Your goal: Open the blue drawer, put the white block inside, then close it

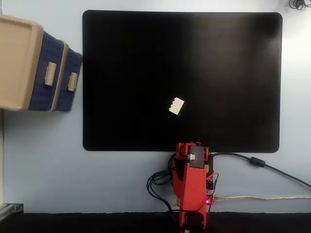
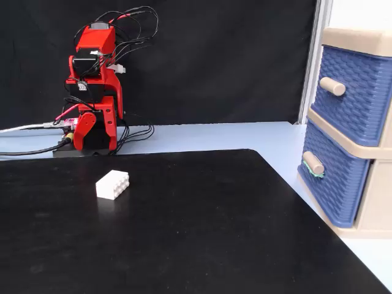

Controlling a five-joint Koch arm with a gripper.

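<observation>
The red arm (image 2: 93, 86) sat folded at its base at the near edge of the surface in the top-down fixed view, tucked clear of the black mat (image 1: 233, 73). Its claw was curled in against the body, and the jaws were partly open. The white block (image 1: 177, 106) lay alone on the mat, just ahead of the base, probably an easy first reach. At the far left stood the beige cabinet (image 1: 17, 58), both drawers shut and handles facing the mat. The blue drawer (image 2: 334, 177), the lower one, was closed, its handle (image 2: 313, 163) jutting out ready for a pull. Nothing had started yet, by my reading.
</observation>
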